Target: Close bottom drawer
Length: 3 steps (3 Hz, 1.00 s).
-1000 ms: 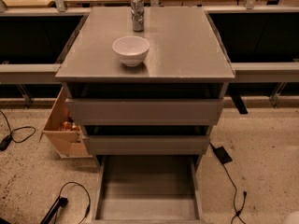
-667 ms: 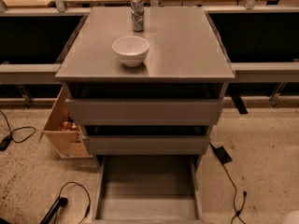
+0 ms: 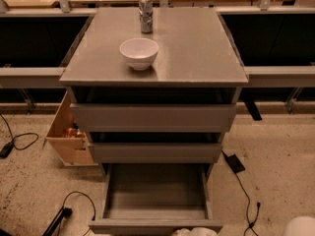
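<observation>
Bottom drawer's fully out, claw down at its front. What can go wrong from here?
1. The claw shows only at the frame's bottom edge, off-centre at the bottom drawer front; an uneven push may skew the tray.
2. A hard shut may jolt the white bowl and metal can on the cabinet top.
3. A black cable loops on the floor beside the drawer; the base may run over it.

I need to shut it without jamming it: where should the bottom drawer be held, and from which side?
I'd take the bottom drawer by the middle of its front panel's top edge, from above and in front: the front is flat, handle-less, and the tray stands pulled out. The hand shows at the picture's bottom edge, right by that panel.
</observation>
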### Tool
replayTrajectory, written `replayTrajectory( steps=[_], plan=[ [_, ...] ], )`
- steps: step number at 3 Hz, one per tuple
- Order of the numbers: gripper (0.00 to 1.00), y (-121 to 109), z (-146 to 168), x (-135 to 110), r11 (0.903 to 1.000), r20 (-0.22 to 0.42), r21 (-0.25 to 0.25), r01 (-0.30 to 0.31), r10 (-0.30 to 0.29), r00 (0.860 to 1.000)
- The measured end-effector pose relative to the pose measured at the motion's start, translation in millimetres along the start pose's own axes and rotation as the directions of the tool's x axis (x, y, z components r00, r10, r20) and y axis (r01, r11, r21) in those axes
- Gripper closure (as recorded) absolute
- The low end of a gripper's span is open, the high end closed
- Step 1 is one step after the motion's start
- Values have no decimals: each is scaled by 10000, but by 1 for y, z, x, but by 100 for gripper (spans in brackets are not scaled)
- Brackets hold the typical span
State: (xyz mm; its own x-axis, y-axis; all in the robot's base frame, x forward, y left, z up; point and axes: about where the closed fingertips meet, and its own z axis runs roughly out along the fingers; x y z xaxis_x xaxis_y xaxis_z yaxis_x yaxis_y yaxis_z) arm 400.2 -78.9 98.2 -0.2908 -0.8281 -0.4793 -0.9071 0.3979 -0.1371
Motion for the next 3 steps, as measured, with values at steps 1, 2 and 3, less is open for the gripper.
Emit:
replayTrajectory(
  steps=[1,2,3],
  plan=[
    [100,0,0,0,10000,1,1,1,-1,10000],
    [100,-42,18,-15,9990,335,354,277,-288,9990],
    [100,-44,20,-16,9987,374,398,309,-324,9988]
  ],
)
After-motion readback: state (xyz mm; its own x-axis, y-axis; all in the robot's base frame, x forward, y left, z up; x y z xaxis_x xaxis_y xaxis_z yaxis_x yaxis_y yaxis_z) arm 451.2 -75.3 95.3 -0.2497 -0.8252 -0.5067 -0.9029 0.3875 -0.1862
